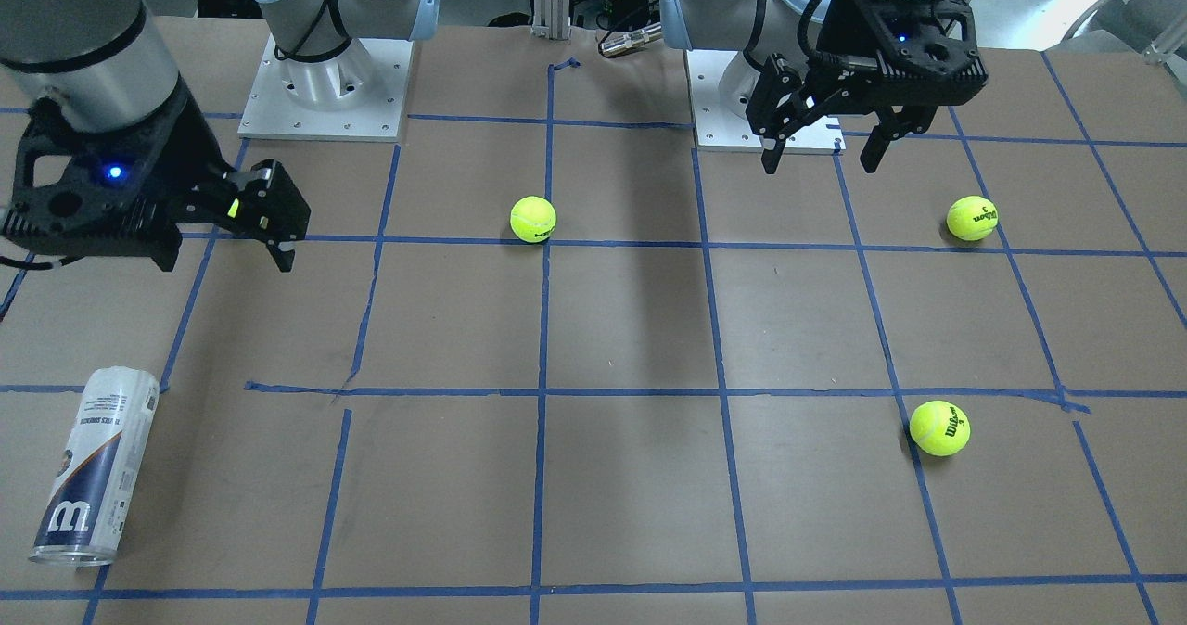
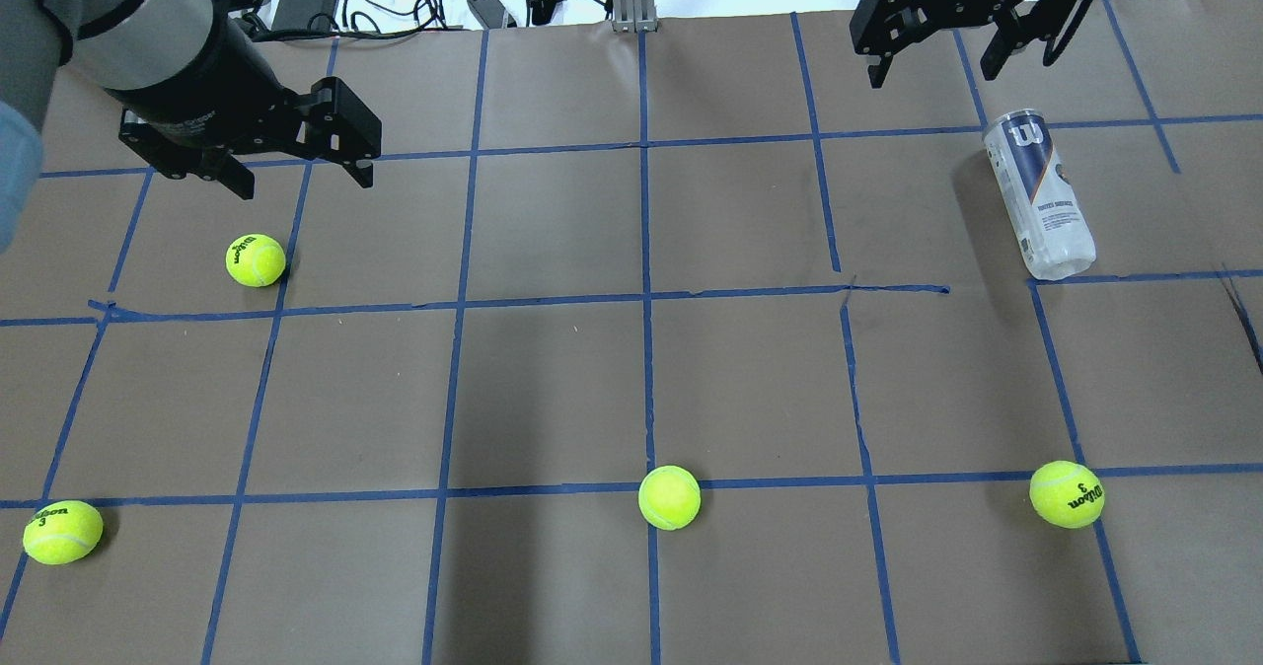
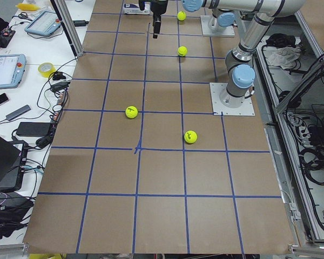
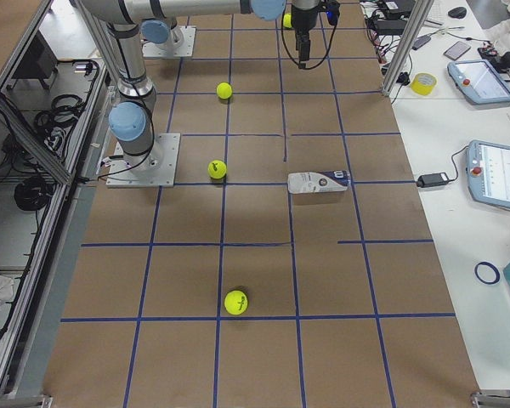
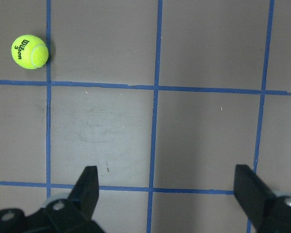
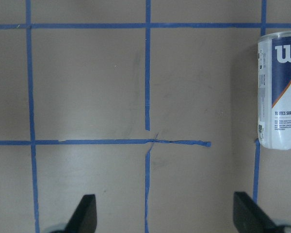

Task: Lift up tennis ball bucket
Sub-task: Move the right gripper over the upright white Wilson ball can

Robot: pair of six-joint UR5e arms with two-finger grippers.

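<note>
The tennis ball bucket (image 2: 1038, 194) is a clear tube with a white and navy label and a white "W". It lies on its side on the brown table, at the lower left of the front-facing view (image 1: 93, 467). It also shows in the exterior right view (image 4: 319, 181). My right gripper (image 2: 932, 75) hangs open and empty above the table, apart from the tube. In the right wrist view (image 6: 167, 213) the tube (image 6: 280, 97) lies at the right edge, outside the fingers. My left gripper (image 2: 304, 184) is open and empty, far from the tube.
Several yellow-green tennis balls lie loose on the table: one (image 2: 256, 259) just below my left gripper, one (image 2: 669, 496) in the near middle, one (image 2: 1067, 493) at the near right, one (image 2: 62, 532) at the near left. Blue tape lines grid the table.
</note>
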